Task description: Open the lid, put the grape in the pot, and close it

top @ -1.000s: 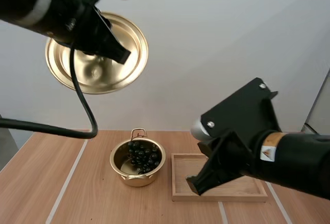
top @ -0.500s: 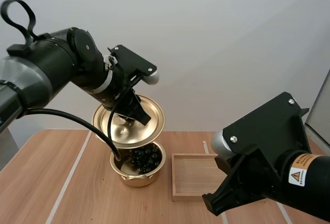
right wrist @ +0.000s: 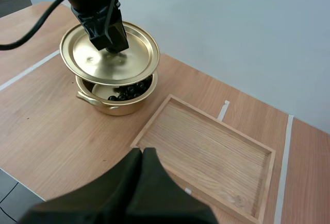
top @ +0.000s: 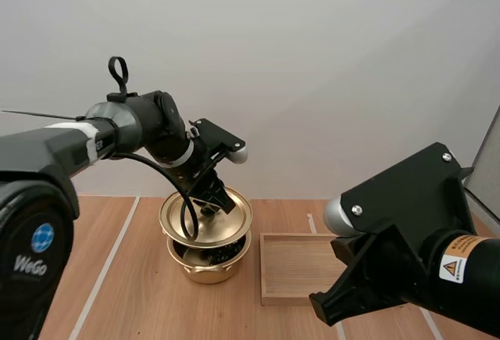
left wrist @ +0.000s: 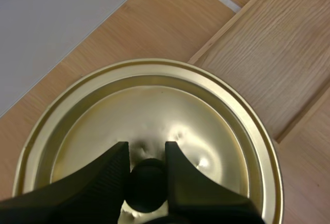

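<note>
Just over pot (top: 208,266), lid (top: 181,220) in left tool (top: 213,203)

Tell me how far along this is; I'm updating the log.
Done: grapes lie in the pot. In hand: left claw pinches the knob of the lid, held over the pot, not seated. Left: lower it and release. The right claw is shut near the tray.
</note>
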You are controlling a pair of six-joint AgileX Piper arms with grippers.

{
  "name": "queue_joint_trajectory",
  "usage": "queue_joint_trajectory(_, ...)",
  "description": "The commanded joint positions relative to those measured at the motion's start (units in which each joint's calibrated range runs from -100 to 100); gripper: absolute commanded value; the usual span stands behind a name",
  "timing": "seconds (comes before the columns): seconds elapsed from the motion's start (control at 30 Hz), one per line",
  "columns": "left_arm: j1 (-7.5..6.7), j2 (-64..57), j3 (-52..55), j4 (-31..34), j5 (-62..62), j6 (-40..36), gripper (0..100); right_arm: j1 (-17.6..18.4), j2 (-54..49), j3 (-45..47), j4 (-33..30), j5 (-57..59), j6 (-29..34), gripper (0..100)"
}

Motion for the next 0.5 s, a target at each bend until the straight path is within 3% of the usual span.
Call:
queue_joint_trajectory(0.0,-0.22,2.47,0.06,-1.43,-3.61,0.45,0,-0.27,-0.49,0.09,0.15,-0.10,-0.04,0)
queue_joint_trajectory(0.47,-0.22,5.12,5.53,-2.29,-13.95,2.76,0,-0.27,-0.49,0.09,0.15,-0.27,-0.42,0)
